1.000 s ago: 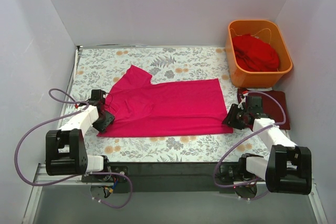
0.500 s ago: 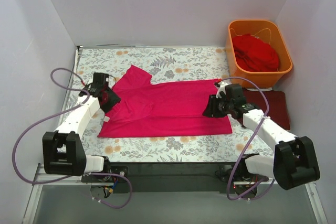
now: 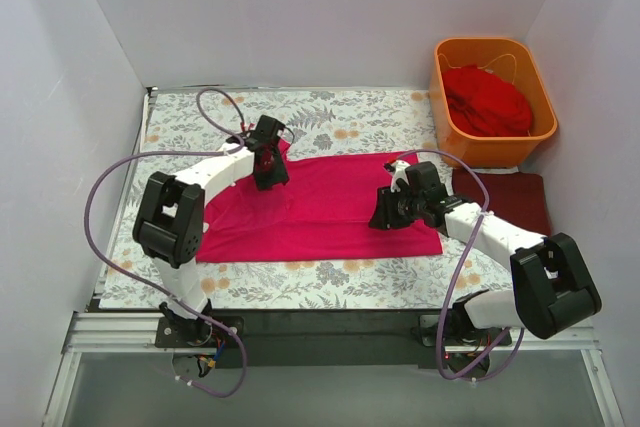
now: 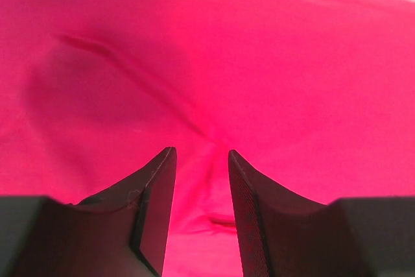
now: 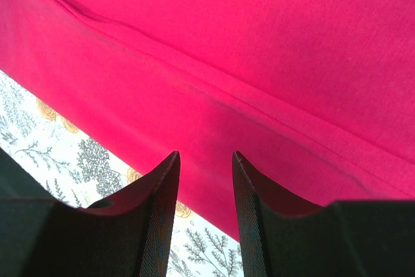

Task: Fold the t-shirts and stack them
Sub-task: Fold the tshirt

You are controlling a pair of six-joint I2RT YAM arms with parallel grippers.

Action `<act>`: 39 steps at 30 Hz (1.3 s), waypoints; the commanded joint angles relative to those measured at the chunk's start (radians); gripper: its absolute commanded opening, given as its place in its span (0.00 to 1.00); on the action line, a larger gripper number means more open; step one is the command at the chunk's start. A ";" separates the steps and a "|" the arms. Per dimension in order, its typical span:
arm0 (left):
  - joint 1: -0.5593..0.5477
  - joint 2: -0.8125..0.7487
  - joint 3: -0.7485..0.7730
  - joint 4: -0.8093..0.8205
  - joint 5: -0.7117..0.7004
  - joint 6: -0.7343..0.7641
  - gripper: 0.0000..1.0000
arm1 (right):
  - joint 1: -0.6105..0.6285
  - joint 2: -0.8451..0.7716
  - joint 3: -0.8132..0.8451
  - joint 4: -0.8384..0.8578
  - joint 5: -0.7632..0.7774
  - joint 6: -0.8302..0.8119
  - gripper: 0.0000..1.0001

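Left claw (image 4: 201, 154) and right claw (image 5: 205, 155): both parted, empty.
The pink t-shirt (image 3: 320, 212) lies flat directly beneath me, left claw near its sleeve, right claw over its middle. I should pinch the sleeve with my left claw and fold it in.

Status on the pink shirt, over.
Left gripper, right gripper: jaws open, empty, over pink shirt. Shirt flat on floral cloth. Nothing lying on it.

Three t-shirts in all: one magenta t-shirt (image 3: 320, 202), one scarlet t-shirt (image 3: 487, 99) and one maroon t-shirt (image 3: 515, 197). One orange tub (image 3: 490, 150). One floral cloth (image 3: 340, 112). Two grippers: the left gripper (image 3: 270, 175) and the right gripper (image 3: 383, 215).
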 commanded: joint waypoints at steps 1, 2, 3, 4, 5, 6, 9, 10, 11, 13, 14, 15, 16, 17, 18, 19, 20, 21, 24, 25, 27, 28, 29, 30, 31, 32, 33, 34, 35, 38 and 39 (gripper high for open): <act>-0.061 0.029 0.078 -0.040 -0.062 0.033 0.36 | 0.006 -0.012 -0.016 0.058 -0.003 -0.002 0.44; -0.081 0.041 0.084 -0.045 -0.064 0.033 0.36 | 0.005 -0.017 -0.022 0.058 0.000 -0.003 0.44; -0.090 0.055 0.089 -0.043 -0.071 0.031 0.36 | 0.006 -0.021 -0.031 0.058 0.003 -0.003 0.44; -0.098 0.063 0.092 -0.045 -0.082 0.026 0.37 | 0.008 -0.026 -0.034 0.058 0.006 -0.003 0.44; -0.107 0.069 0.096 -0.053 -0.102 0.019 0.37 | 0.006 -0.028 -0.037 0.058 0.004 -0.003 0.44; -0.107 0.074 0.102 -0.065 -0.125 0.007 0.37 | 0.006 -0.029 -0.040 0.058 0.003 -0.003 0.44; -0.101 0.089 0.141 -0.126 -0.281 -0.058 0.38 | 0.006 -0.040 -0.043 0.056 0.000 -0.003 0.44; -0.095 0.095 0.162 -0.138 -0.333 -0.072 0.37 | 0.006 -0.043 -0.045 0.056 -0.002 -0.005 0.45; -0.075 0.098 0.170 -0.151 -0.347 -0.088 0.38 | 0.006 -0.045 -0.047 0.056 -0.005 -0.005 0.44; -0.049 0.106 0.182 -0.152 -0.355 -0.095 0.38 | 0.006 -0.046 -0.048 0.056 -0.010 -0.006 0.44; -0.025 0.109 0.187 -0.139 -0.348 -0.084 0.38 | 0.006 -0.048 -0.050 0.056 -0.013 -0.006 0.44; -0.014 0.115 0.188 -0.131 -0.345 -0.080 0.37 | 0.005 -0.051 -0.050 0.056 -0.013 -0.006 0.44; -0.003 0.123 0.193 -0.129 -0.343 -0.076 0.37 | 0.006 -0.052 -0.051 0.056 -0.016 -0.006 0.44; 0.014 0.140 0.210 -0.131 -0.345 -0.075 0.38 | 0.006 -0.052 -0.053 0.056 -0.017 -0.006 0.44; 0.021 0.150 0.214 -0.135 -0.351 -0.075 0.37 | 0.006 -0.052 -0.054 0.056 -0.017 -0.006 0.45; 0.026 0.157 0.222 -0.137 -0.358 -0.076 0.38 | 0.006 -0.052 -0.054 0.056 -0.019 -0.006 0.45; 0.038 0.167 0.227 -0.131 -0.360 -0.075 0.38 | 0.006 -0.049 -0.056 0.056 -0.020 -0.008 0.45; 0.043 0.169 0.227 -0.128 -0.364 -0.073 0.37 | 0.006 -0.049 -0.056 0.056 -0.022 -0.008 0.45; 0.063 0.175 0.231 -0.119 -0.368 -0.082 0.38 | 0.005 -0.043 -0.056 0.056 -0.028 -0.009 0.45; 0.067 0.180 0.231 -0.113 -0.363 -0.081 0.37 | 0.006 -0.043 -0.056 0.056 -0.028 -0.008 0.45; 0.072 0.195 0.243 -0.120 -0.360 -0.078 0.37 | 0.006 -0.037 -0.056 0.056 -0.026 -0.009 0.45; 0.072 0.200 0.250 -0.126 -0.358 -0.078 0.37 | 0.006 -0.035 -0.056 0.056 -0.028 -0.009 0.45; 0.072 0.204 0.253 -0.126 -0.357 -0.076 0.37 | 0.005 -0.034 -0.054 0.056 -0.028 -0.009 0.45; 0.072 0.210 0.251 -0.126 -0.354 -0.072 0.37 | 0.005 -0.031 -0.054 0.056 -0.029 -0.008 0.45; 0.072 0.215 0.253 -0.120 -0.349 -0.067 0.37 | 0.006 -0.029 -0.053 0.056 -0.031 -0.009 0.45; 0.072 0.219 0.250 -0.119 -0.346 -0.064 0.37 | 0.005 -0.028 -0.053 0.056 -0.031 -0.009 0.45; 0.074 0.223 0.251 -0.117 -0.343 -0.063 0.37 | 0.006 -0.026 -0.053 0.056 -0.029 -0.009 0.45; 0.072 0.232 0.254 -0.119 -0.346 -0.060 0.37 | 0.006 -0.025 -0.051 0.056 -0.033 -0.008 0.45; 0.072 0.236 0.257 -0.122 -0.349 -0.060 0.36 | 0.006 -0.025 -0.051 0.056 -0.033 -0.009 0.45; 0.072 0.249 0.264 -0.126 -0.354 -0.058 0.33 | 0.006 -0.025 -0.051 0.056 -0.033 -0.009 0.45; 0.072 0.250 0.264 -0.125 -0.354 -0.058 0.32 | 0.006 -0.023 -0.053 0.056 -0.029 -0.008 0.45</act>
